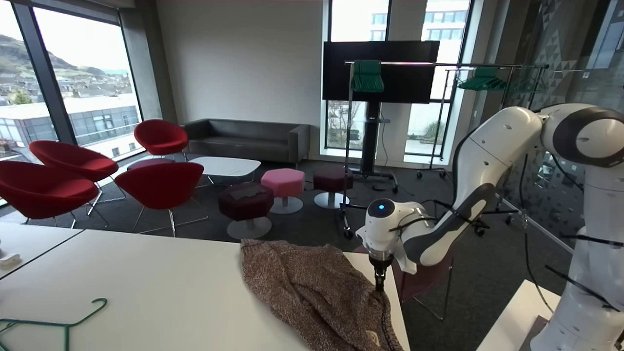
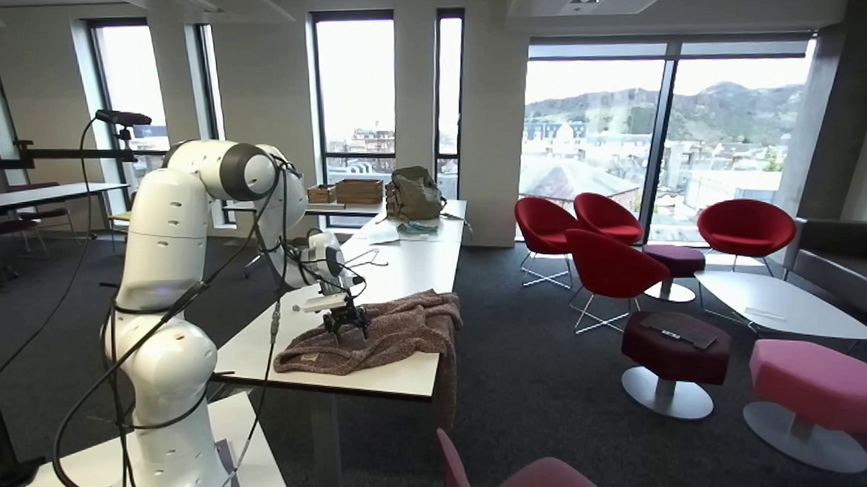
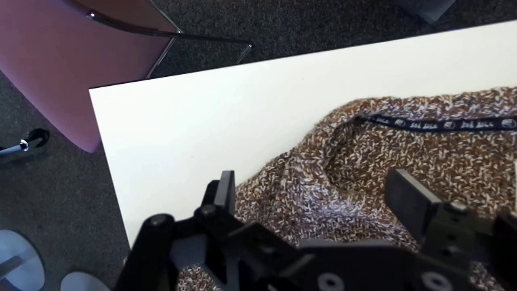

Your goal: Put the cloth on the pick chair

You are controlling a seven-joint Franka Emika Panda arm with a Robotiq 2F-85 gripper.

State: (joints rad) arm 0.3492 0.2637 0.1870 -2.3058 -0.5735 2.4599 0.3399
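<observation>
The cloth is a brown flecked knitted garment (image 1: 312, 282), lying rumpled on the white table in both exterior views (image 2: 400, 324). Part of it hangs over the table edge. In the wrist view its neck opening (image 3: 424, 161) with a dark tape shows. My gripper (image 1: 379, 287) is at the cloth near the table's edge; it also shows in an exterior view (image 2: 350, 334). In the wrist view the gripper (image 3: 313, 182) has its fingers wide apart, with cloth below and between them. A pink-red chair (image 2: 535, 481) stands beside the table corner; it also shows in the wrist view (image 3: 52, 68).
The white table (image 1: 161, 273) carries a green hanger (image 1: 48, 322). A backpack (image 2: 411, 194) stands at its far end. A pink stool (image 1: 282, 183), a dark red stool (image 1: 246, 202) and several red armchairs (image 1: 161, 183) stand beyond. A clothes rail (image 1: 349, 146) stands behind the arm.
</observation>
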